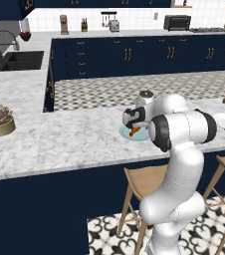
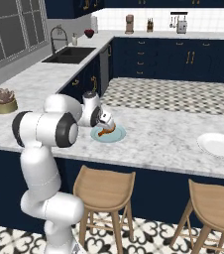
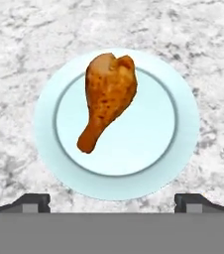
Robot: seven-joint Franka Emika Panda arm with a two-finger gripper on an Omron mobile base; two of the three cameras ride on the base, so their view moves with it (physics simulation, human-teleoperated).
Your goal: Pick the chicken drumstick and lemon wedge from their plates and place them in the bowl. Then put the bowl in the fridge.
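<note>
1. hand view: chicken drumstick lying flat on the pale blue plate, fat end away from the fingertips, thin bone end pointing back toward them and a little to one side.
2. jaws spread wide, holding nothing, hovering straight above the plate on the marble counter.
3. left base view: gripper just over the drumstick, low and close.
4. best to aim for the fat half rather than the thin bone; more to squeeze, less likely to pivot.
5. worth turning the wrist so the fingers straddle the meat across its width, not along its length.
6. descend until the tips are beside the meat without pressing the plate, then close.
7. white plate well apart along the counter; lemon wedge too small to make out.
</note>
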